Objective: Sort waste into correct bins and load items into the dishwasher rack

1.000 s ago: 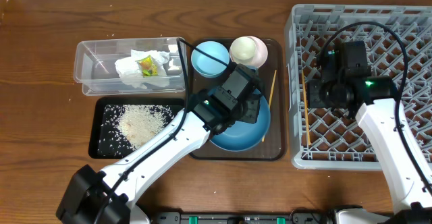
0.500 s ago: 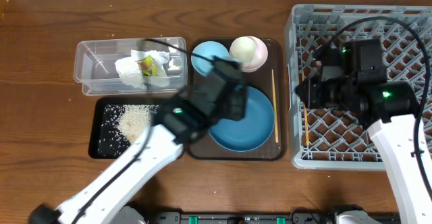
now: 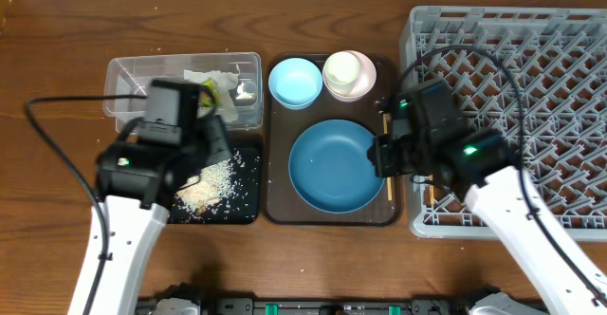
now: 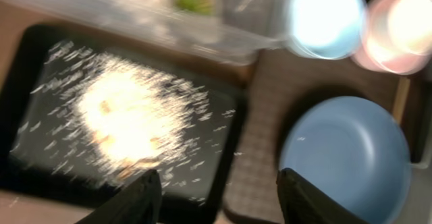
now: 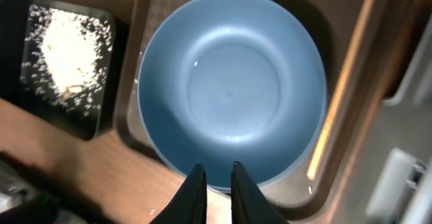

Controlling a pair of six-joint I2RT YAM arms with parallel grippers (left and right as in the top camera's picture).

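Since 1 second ago, the left gripper [image 4: 216,183] has swung off the plate [image 3: 339,166] to over the black tray [image 3: 248,211] of rice [image 3: 213,180], fingers spread. The right gripper [image 5: 216,183] left the rack [image 3: 560,49] for the plate's 3 o'clock edge, fingers nearly together, holding nothing. One chopstick [image 3: 386,154] lies there.

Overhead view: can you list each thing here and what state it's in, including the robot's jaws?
Blue plate: flat on the brown tray, empty.
Light-blue bowl: upright, empty.
Pink bowl: upright, white cup inside.
Chopstick: lying on the tray beside the plate.
Clear tub: holds napkin and wrapper.
Black tray: covered in rice.
Rack: nearly empty.
Left gripper: jaws open.
Right gripper: jaws nearly closed, holding nothing.
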